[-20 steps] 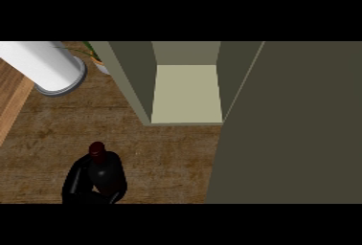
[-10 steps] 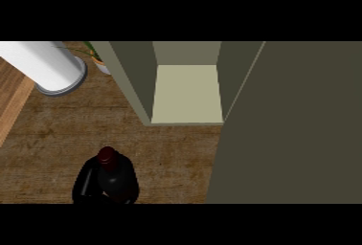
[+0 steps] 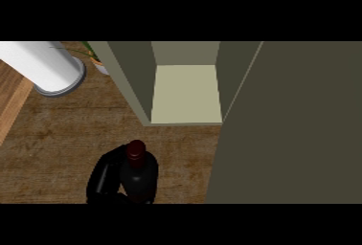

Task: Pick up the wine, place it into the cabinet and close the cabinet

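Note:
The wine bottle (image 3: 137,152) is dark with a deep red cap and stands upright over the wooden counter (image 3: 56,139), low in the head view. My left hand (image 3: 105,178) is a black shape curled round the bottle's left side and hides much of its body. Just up and right of it, the olive cabinet (image 3: 130,81) stands open, showing a pale bare shelf (image 3: 187,93). Its open door (image 3: 297,124) fills the right side of the view. My right hand does not show.
A white cylinder (image 3: 42,67) lies at the upper left. A small potted plant (image 3: 96,57) peeks out beside the cabinet's left wall. A lighter wooden strip (image 3: 10,107) runs along the left edge.
The bottle, with my left hand round it, has moved to the right, closer to the cabinet's opening. The cabinet and its door have not moved.

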Robot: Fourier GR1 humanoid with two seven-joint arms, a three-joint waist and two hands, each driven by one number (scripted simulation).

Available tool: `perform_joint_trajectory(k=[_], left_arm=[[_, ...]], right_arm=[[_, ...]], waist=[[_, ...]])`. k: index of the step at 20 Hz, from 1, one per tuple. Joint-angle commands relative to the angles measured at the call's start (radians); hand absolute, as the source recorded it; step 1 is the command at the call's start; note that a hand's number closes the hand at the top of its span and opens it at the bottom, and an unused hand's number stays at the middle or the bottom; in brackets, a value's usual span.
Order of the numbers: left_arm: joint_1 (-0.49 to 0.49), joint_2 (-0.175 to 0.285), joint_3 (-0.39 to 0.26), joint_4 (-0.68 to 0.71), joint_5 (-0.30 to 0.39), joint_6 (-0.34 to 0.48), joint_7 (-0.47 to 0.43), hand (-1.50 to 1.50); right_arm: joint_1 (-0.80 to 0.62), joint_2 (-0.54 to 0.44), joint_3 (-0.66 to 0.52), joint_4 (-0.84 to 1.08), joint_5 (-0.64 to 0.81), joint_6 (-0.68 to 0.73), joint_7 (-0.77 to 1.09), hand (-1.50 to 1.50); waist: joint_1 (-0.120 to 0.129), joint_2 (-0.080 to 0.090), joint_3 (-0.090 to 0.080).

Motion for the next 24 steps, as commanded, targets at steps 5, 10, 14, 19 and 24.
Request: perform_joint_trajectory(k=[5, 10, 14, 19, 24], left_arm=[[-0.088, -0.001, -0.152, -0.105, 0.005, 0.282, 0.112, 1.5], [-0.131, -0.001, -0.147, -0.061, -0.035, 0.359, 0.091, 1.5], [-0.212, -0.001, -0.097, 0.018, -0.059, 0.377, 0.102, 1.5], [-0.382, -0.001, -0.063, 0.16, -0.05, 0.414, 0.113, 1.5], [-0.487, -0.001, -0.038, 0.266, -0.047, 0.404, 0.116, 1.5]], right_arm=[[0.059, -0.042, -0.046, -0.201, -0.021, 0.014, 0.034, -1.5], [0.114, -0.08, -0.061, -0.248, -0.045, 0.019, 0.015, -1.5], [0.142, -0.082, -0.02, -0.259, -0.001, 0.003, 0.023, -1.5], [0.158, -0.041, 0.055, -0.181, 0.032, -0.01, -0.072, -1.5], [0.125, -0.047, 0.004, -0.195, -0.009, -0.001, -0.022, -1.5]], waist=[[0.0, 0.001, 0.0], [-0.004, 0.002, 0.0], [-0.009, 0.001, -0.001], [-0.016, 0.003, -0.001], [-0.012, 0.005, -0.001]])
